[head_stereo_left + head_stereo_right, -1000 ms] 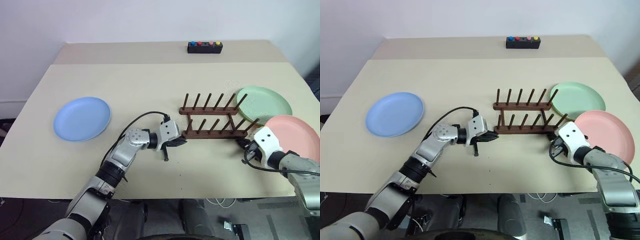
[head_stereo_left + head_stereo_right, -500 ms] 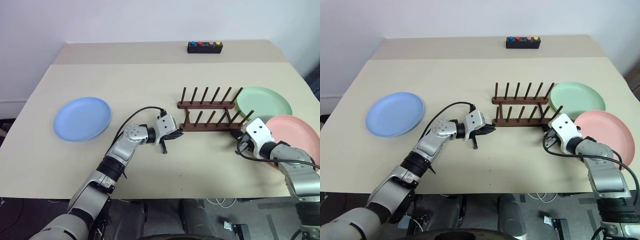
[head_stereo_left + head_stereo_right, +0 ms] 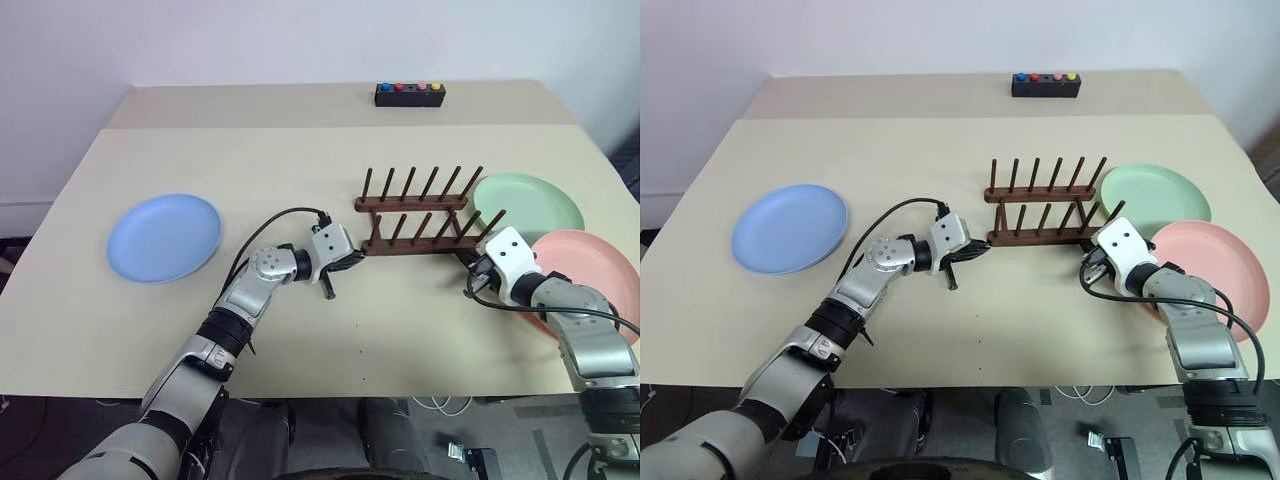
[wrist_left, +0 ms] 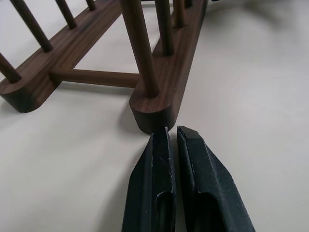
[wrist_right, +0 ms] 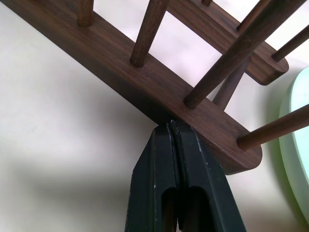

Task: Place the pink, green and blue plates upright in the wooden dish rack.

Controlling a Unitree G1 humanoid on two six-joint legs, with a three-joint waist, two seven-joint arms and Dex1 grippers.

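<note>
The dark wooden dish rack point(image 3: 418, 216) stands empty on the table, right of centre. My left gripper point(image 3: 358, 258) is shut, and its fingertips point(image 4: 164, 134) press against the rounded left end of the rack's near rail. My right gripper point(image 3: 466, 257) is also shut, with its fingertips point(image 5: 170, 127) against the front side of that rail near its right end. The green plate point(image 3: 528, 205) lies flat just right of the rack. Nearer to me, the pink plate point(image 3: 590, 272) lies partly behind my right arm. Far to the left the blue plate point(image 3: 164, 237) lies flat.
A small black box with coloured buttons point(image 3: 409, 94) sits at the table's far edge. The tan table point(image 3: 300, 160) has open surface between the blue plate and the rack, and behind the rack.
Both shut grippers have moved forward against the rack. The rack has slid away from me and a little to the left. The plates have not moved.
</note>
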